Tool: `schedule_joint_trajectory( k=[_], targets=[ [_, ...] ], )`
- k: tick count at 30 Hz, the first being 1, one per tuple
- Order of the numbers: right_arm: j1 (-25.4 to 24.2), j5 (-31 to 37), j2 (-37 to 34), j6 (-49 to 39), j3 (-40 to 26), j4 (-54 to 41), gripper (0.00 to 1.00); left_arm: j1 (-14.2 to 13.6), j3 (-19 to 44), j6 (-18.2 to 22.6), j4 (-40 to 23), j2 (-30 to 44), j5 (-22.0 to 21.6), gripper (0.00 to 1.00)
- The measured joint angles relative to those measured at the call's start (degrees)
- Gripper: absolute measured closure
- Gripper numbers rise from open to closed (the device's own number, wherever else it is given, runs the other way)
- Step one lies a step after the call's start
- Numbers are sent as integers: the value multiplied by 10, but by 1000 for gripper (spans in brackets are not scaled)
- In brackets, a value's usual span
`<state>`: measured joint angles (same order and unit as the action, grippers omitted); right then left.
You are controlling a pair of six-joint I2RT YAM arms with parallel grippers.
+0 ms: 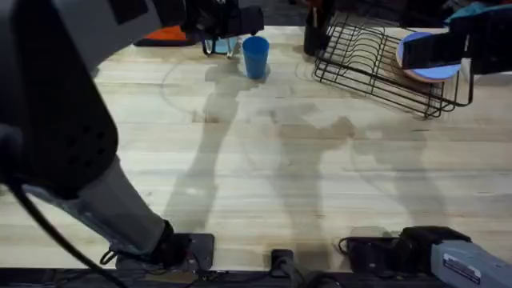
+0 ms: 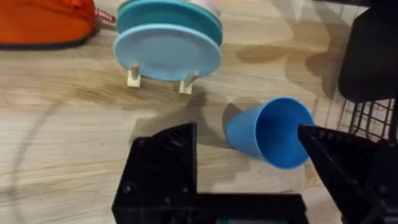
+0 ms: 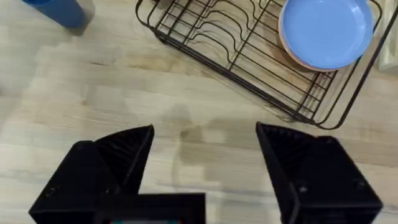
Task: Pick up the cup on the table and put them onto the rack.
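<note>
The blue cup (image 1: 256,58) stands upright on the table (image 1: 264,168) at the far side, left of the black wire rack (image 1: 376,56). In the left wrist view the cup (image 2: 273,132) sits between the fingers of my open left gripper (image 2: 245,129), closer to one finger (image 2: 342,162); I cannot tell whether they touch. My right gripper (image 3: 205,129) hangs open and empty over bare wood just in front of the rack (image 3: 236,43). The cup's base (image 3: 59,9) shows at that view's corner.
A light blue plate (image 3: 323,31) leans in the rack's right end. Teal plates on a small stand (image 2: 168,43) and an orange object (image 2: 43,22) lie to the left of the cup. A dark utensil holder (image 1: 318,32) stands by the rack's left corner.
</note>
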<state>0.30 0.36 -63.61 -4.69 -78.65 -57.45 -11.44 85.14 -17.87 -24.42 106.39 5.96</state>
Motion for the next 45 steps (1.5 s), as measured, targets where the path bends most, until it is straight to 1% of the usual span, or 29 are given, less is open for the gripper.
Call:
schedule_joint_trajectory(
  k=[5, 17, 19, 24, 27, 28, 30, 31, 34, 35, 40, 42, 45],
  targets=[
    [0, 0, 0, 0, 0, 0, 4, 0, 0, -10, 1, 21, 5, 8],
    [0, 0, 0, 0, 0, 0, 4, 0, 0, -14, -12, 49, 7, 4],
    [0, 0, 0, 0, 0, -1, 4, 0, 0, -15, -14, 51, 7, 30],
    [0, 0, 0, 0, 0, -1, 4, 0, 0, -15, -14, 52, 7, 217],
    [0, 0, 0, 0, 0, -1, 4, 0, 0, -15, -14, 52, 7, 309],
    [0, 0, 0, 0, 0, -1, 4, 0, 0, -15, -14, 52, 7, 357],
    [0, 0, 0, 0, 0, -1, 4, 0, 0, -16, -14, 52, 7, 505],
    [0, 0, 0, 0, 0, -1, 4, 0, 0, -17, -13, 52, 7, 628],
    [0, 0, 0, 0, 0, -1, 4, 0, 0, -18, -13, 52, 7, 904],
    [0, 0, 0, 0, 0, -1, 4, 0, 0, -17, -13, 52, 9, 941],
    [0, 0, 0, 0, 0, -1, 4, 0, 0, -19, -4, 52, 26, 954],
    [0, 0, 0, 0, 0, -1, 4, 0, 0, -18, 5, 52, 45, 955],
    [0, 0, 0, 0, 0, -1, 4, 0, 0, -18, 26, 52, 87, 956]
  ],
)
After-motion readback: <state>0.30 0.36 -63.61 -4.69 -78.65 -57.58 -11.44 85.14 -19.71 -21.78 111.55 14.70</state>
